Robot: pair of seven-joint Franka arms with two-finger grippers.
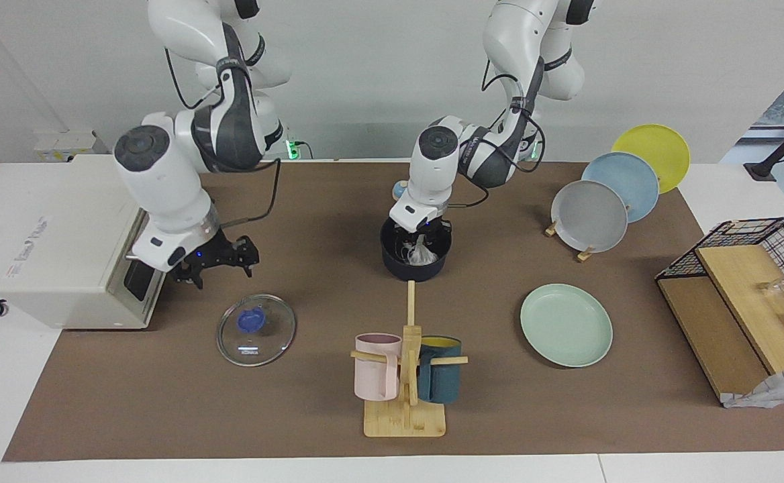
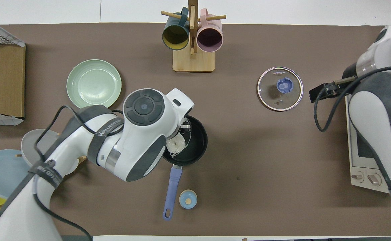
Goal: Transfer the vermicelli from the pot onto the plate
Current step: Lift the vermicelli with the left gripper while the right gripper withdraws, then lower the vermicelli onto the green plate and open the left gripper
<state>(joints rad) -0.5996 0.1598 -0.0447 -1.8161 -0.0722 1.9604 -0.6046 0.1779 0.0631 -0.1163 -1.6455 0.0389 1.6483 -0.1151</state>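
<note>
Brown worktop (image 1: 311, 221), white wall. Left gripper (image 1: 419, 245) down inside pot (image 1: 392, 265), fingers apparently pinching vermicelli (image 1: 423, 255) — grasp step. Next: lift clear, carry to empty plate (image 1: 553, 339), four o'clock of pot in facing view. Right gripper (image 1: 221, 263) spread, moves near lid (image 1: 256, 330).

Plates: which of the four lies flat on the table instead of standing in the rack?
The mint-green plate lies flat, apart from the rack, farther from the robots than it. The grey plate, the light blue plate and the yellow plate stand on edge in it.
</note>
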